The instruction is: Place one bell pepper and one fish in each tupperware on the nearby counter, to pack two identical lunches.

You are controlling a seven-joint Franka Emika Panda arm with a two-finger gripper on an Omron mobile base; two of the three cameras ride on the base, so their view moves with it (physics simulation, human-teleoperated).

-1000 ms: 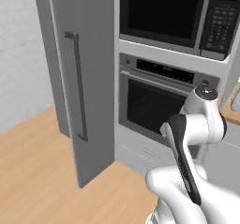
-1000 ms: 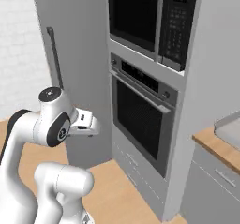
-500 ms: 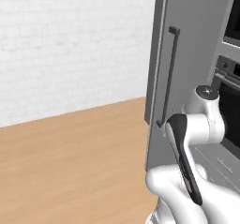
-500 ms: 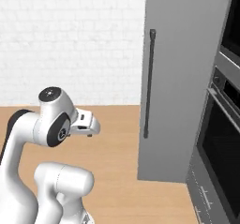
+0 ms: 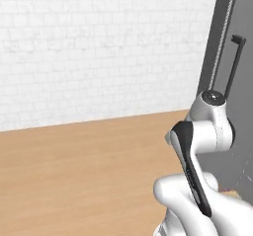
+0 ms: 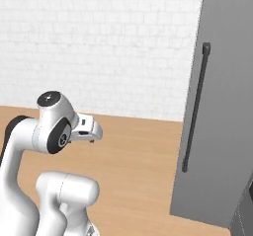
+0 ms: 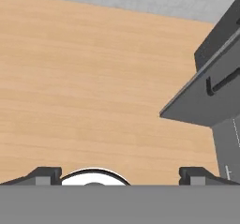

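No lunch boxes, peppers or fish can be made out from any camera, so where they lie cannot be told, nor what the boxes hold.

The scene is a white brick wall (image 5: 99, 47) at the far side and a light wooden floor (image 5: 74, 171) running from it toward the robot. On the right stands a tall grey cabinet (image 6: 222, 106) with 1 long dark bar handle (image 6: 195, 106) set upright on its front. In the left base view the same cabinet shows as a dark grey panel at the right edge, its handle near the top right. In the hand view the cabinet reaches in from the right, and the wooden floor spreads across the rest of the frame.

The white arm (image 5: 207, 126) is folded close to the base. Its dark-jointed elbow is raised, and the forearm bends back down. In the right base view the hand sticks out to the right of the upper joint, roughly level, well apart from the cabinet.

The claw (image 7: 120, 174) points down at bare floor. Its 2 dark fingertips (image 7: 44, 174) sit near opposite ends of the bottom of the hand view. They are spread wide, with nothing between them and nothing held.
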